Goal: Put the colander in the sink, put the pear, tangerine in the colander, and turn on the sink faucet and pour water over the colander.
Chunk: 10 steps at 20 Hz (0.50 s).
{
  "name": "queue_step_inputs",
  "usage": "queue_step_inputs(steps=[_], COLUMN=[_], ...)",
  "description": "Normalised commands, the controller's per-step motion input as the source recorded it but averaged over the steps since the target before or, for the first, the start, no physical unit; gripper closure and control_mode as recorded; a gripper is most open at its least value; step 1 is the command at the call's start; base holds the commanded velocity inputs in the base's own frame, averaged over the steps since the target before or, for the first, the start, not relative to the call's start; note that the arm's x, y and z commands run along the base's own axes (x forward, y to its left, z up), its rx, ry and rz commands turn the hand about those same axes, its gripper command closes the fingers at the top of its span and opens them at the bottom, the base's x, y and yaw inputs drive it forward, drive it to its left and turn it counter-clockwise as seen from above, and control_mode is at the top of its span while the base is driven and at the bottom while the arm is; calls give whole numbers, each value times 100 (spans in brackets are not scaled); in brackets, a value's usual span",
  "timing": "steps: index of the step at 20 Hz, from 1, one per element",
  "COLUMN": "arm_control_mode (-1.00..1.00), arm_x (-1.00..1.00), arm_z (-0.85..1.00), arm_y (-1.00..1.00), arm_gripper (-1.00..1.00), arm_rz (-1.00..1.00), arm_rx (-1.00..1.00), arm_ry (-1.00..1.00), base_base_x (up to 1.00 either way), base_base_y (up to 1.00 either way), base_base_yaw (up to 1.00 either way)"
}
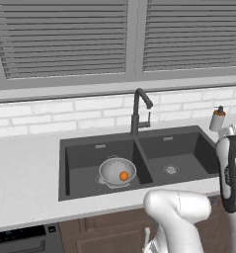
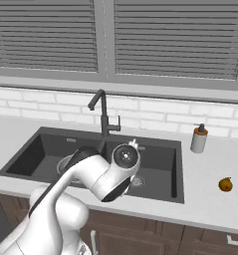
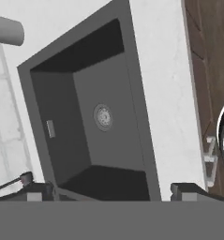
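Observation:
The silvery colander [image 1: 115,170] stands in the left basin of the dark double sink [image 1: 80,153], with the orange tangerine [image 1: 123,176] inside it. In the right base view the arm hides most of the colander [image 2: 64,163]. The olive-brown pear [image 2: 225,185] lies on the counter to the right of the sink [image 2: 176,174]. Behind the divider rises the black faucet [image 1: 136,111], its spout angled toward the right basin. My gripper [image 3: 113,193] hangs open over the right basin, holding nothing, and looks down at its round drain [image 3: 103,116].
A soap dispenser [image 2: 199,139] with a brown top stands on the counter behind the sink's right corner. White counter [image 1: 25,168] runs to both sides of the sink. A tiled wall and shuttered window close off the back. Wooden cabinet fronts [image 3: 212,70] lie below.

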Motion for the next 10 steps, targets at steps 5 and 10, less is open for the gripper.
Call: queue_step_inputs(steps=[5, 10], arm_control_mode=[-100, -100], arm_x=[36, 42], arm_z=[21, -1], arm_y=[-87, -99], arm_gripper=[-100, -100], arm_rz=[-16, -8], arm_rx=[-6, -9], arm_ry=[30, 35], base_base_x=[0, 0], base_base_y=[0, 0], base_base_yaw=[0, 0])
